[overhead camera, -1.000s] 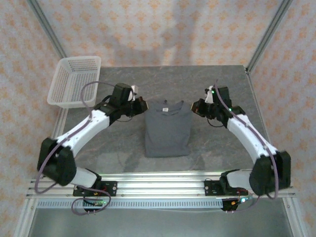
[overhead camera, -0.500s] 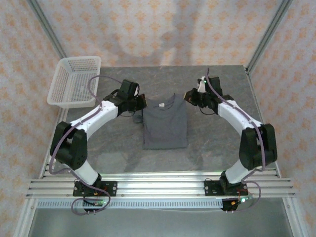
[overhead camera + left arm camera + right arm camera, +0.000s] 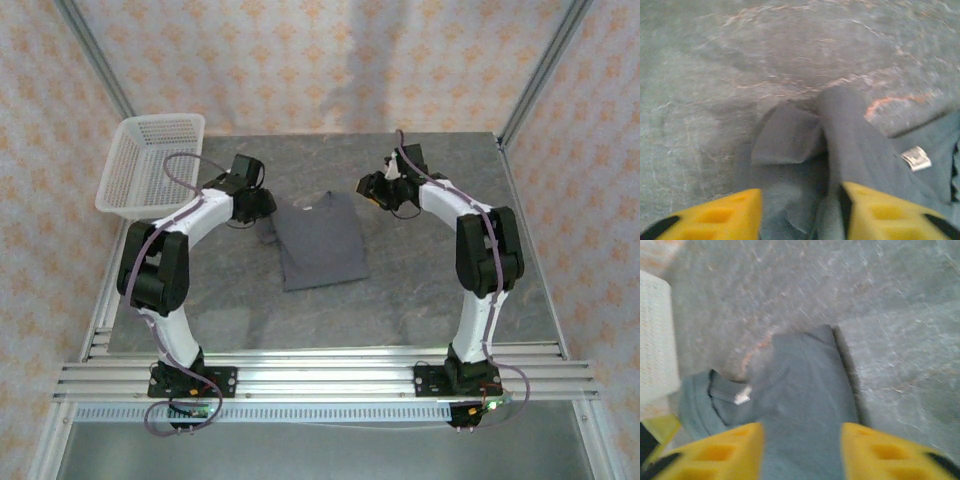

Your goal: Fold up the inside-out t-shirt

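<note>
Left wrist, t-shirt (image 3: 865,150), pale tag (image 3: 916,159), txt unreadable

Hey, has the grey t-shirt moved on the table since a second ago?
Yes. The t-shirt has shifted left, toward the white basket, and farther from the aluminium rail at the near edge; it now lies slightly skewed.
</note>
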Tool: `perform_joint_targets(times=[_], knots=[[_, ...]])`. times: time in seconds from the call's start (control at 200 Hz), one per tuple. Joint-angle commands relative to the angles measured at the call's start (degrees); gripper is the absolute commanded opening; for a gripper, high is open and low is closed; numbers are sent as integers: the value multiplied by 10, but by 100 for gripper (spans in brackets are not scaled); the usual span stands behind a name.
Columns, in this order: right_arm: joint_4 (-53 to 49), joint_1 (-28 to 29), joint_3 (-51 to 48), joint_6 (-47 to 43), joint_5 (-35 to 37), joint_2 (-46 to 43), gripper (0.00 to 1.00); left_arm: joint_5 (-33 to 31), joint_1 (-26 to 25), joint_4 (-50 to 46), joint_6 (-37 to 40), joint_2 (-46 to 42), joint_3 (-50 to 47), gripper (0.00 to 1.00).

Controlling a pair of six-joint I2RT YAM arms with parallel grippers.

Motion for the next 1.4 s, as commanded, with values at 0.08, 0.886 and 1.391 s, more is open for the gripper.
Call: perform_joint_targets(times=[0.08, 0.886, 1.391], knots=[[-55, -2, 2, -66, 17, -29, 61, 27, 3, 23, -28, -76, -38, 61], [-46, 39, 109, 42, -46, 114, 10, 333, -9, 135, -94, 175, 205, 0], [24, 50, -183, 17, 27, -116, 19, 308, -41, 281, -27, 76, -50, 0]])
